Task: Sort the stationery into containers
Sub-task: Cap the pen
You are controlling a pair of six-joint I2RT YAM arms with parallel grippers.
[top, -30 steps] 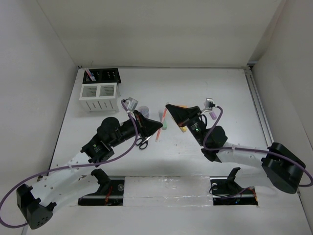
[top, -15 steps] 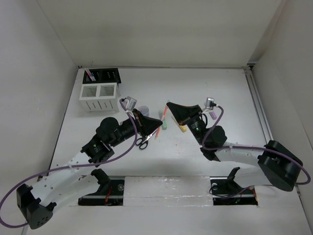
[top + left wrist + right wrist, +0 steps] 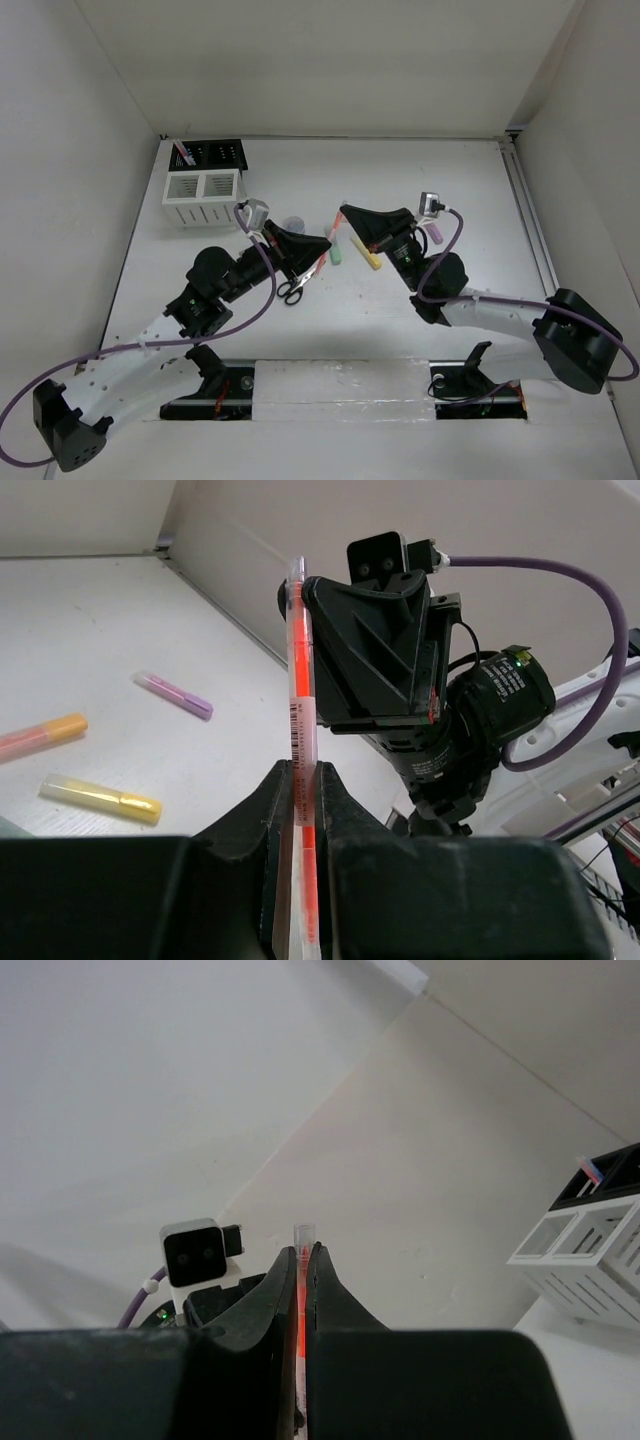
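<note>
A thin orange-red pen point(image 3: 302, 680) stands above the table, gripped at both ends. My left gripper point(image 3: 302, 770) is shut on its lower part, and my right gripper point(image 3: 302, 1252) is shut on its upper part, the clear tip point(image 3: 303, 1230) poking past the jaws. In the top view the left gripper point(image 3: 322, 250) and right gripper point(image 3: 346, 214) meet nose to nose at mid-table. Green point(image 3: 337, 253), yellow point(image 3: 366, 254) and pink point(image 3: 437, 232) markers lie on the table, and an orange marker point(image 3: 40, 735) shows in the left wrist view. The scissors point(image 3: 292, 290) and small tub point(image 3: 296, 224) sit beside the left gripper.
The white slatted organizer point(image 3: 203, 198) stands at the back left, with the black mesh holder point(image 3: 222, 153) behind it, a pink-tipped pen point(image 3: 183, 153) sticking out. Both also show in the right wrist view, the organizer point(image 3: 590, 1260) in front. White walls close in the table.
Both grippers have stayed shut on the pen. Both have risen a little, uncovering more of the yellow marker.
</note>
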